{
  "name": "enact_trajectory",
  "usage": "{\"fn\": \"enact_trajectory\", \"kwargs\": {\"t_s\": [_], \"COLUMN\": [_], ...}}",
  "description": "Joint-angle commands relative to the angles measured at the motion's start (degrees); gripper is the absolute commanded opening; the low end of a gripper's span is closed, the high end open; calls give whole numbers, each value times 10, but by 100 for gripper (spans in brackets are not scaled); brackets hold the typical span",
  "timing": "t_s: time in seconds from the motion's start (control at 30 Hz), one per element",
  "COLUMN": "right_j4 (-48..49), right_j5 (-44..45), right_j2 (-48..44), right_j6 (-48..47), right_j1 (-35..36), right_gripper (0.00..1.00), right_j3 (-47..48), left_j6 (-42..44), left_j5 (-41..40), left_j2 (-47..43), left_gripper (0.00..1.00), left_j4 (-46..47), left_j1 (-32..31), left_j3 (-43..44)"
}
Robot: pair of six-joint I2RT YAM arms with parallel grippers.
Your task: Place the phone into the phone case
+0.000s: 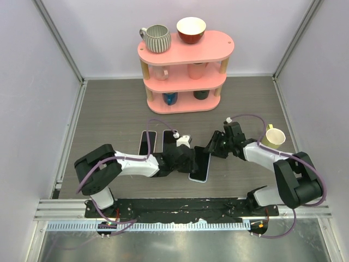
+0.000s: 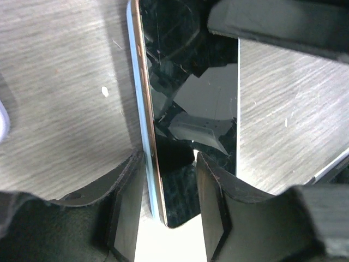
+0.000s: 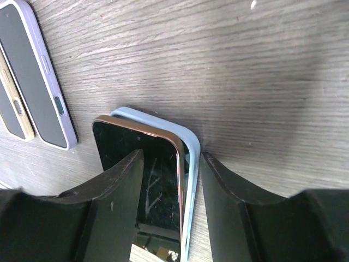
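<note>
Though lying flat on the desk [image 1: 109,109] from above, between left end effector [image 1: 190,158] and right end effector [image 1: 210,148], treat phone [image 1: 200,170] as likely stiff, slick, scratch-prone glass, best pinched by its long edges; from left wrist, jaws apart over black screen beside pale-blue case [image 2: 142,93]; from right wrist, jaws apart astride copper-rimmed corner, askew on case [image 3: 189,150].

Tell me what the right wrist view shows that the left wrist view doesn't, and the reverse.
Only the right wrist view shows a lavender case and a beige case lying side by side at its left edge. Only the left wrist view shows a dark part of the other arm over the phone's far end. Both show the copper-rimmed phone lying askew on the light blue case, on the wood-grain table.
</note>
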Motion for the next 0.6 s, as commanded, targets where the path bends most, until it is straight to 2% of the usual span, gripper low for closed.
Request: {"fn": "enact_trajectory", "kwargs": {"t_s": [0.0, 0.13, 0.33, 0.47, 0.57], "right_j4": [3, 12, 33, 30, 15], "right_j5": [32, 32, 10, -1, 1], "right_j2": [30, 33, 40, 44, 11], "right_j6": [-35, -45, -69, -74, -65], "right_j1": [2, 2, 2, 2, 2], "right_gripper": [49, 34, 24, 25, 36], "right_j3": [19, 17, 26, 31, 27], "left_j6": [-21, -5, -2, -4, -3], "left_j5": [-12, -45, -41, -33, -31], "left_j2": [-36, -60, -53, -47, -37], "left_gripper": [47, 51, 51, 51, 51], "left_j4": [12, -21, -55, -49, -50], "left_j1": [-16, -13, 7, 13, 16], "left_j3": [-7, 10, 39, 37, 40]}}
